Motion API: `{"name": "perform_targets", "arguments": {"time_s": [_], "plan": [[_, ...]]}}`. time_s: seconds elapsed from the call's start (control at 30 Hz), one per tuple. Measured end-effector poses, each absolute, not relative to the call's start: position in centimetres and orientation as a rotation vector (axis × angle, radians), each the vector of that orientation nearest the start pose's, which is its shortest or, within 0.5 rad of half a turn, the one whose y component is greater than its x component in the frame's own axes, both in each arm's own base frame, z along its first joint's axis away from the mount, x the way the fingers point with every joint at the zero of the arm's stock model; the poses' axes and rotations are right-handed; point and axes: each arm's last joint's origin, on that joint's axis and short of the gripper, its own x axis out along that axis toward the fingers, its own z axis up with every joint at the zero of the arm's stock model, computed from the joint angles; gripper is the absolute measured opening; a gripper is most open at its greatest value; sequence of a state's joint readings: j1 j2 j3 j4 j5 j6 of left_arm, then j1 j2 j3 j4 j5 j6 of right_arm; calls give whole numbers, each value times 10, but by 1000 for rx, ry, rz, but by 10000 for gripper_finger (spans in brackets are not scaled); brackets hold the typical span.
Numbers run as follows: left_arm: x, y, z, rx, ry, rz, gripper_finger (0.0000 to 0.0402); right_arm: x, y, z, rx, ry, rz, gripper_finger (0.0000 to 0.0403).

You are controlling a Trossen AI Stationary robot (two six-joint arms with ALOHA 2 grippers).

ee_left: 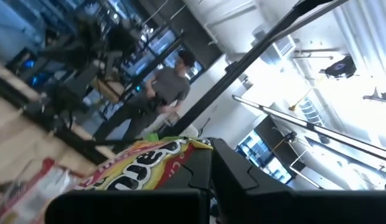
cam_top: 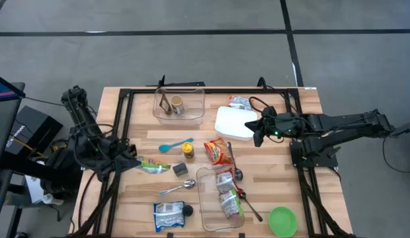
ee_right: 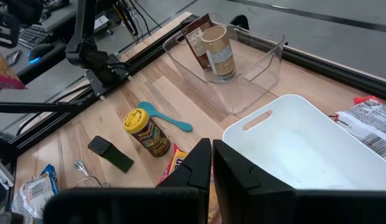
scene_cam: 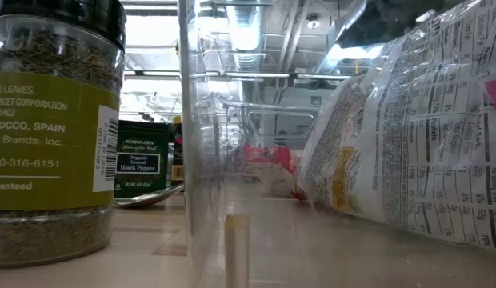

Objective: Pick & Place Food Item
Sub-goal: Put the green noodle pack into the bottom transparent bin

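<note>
Pale wood bench (cam_top: 271, 178); white bin (cam_top: 233, 123); green bowl (cam_top: 282, 221); blue spoon (cam_top: 173, 145); yellow-capped bottle (ee_right: 145, 132); red-and-yellow snack bag (cam_top: 219, 151).

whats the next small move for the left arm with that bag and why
Probably carry the snack bag right, toward the clear bin. The left end effector is shut on the bag at the table's left side, and it isn't in any bin yet. The right end effector waits, shut, by the white tub.

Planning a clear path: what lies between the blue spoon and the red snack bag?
In the high view, a yellow-lidded jar lies between the blue spoon and red snack bag.
</note>
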State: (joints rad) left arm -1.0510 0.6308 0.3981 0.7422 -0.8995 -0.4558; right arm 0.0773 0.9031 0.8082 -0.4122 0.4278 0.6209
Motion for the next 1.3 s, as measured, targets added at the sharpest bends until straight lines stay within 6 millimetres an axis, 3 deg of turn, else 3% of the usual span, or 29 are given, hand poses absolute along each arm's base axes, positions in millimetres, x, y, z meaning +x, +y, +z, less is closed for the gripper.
{"name": "perform_targets", "arguments": {"time_s": [0.43,1.3], "plan": [[111,-98,304,-823,-334,-277,0,189,3,302,475,368,-481,11],[192,-88,271,-971,-216,-419,0,189,3,302,508,358,-488,11]]}}
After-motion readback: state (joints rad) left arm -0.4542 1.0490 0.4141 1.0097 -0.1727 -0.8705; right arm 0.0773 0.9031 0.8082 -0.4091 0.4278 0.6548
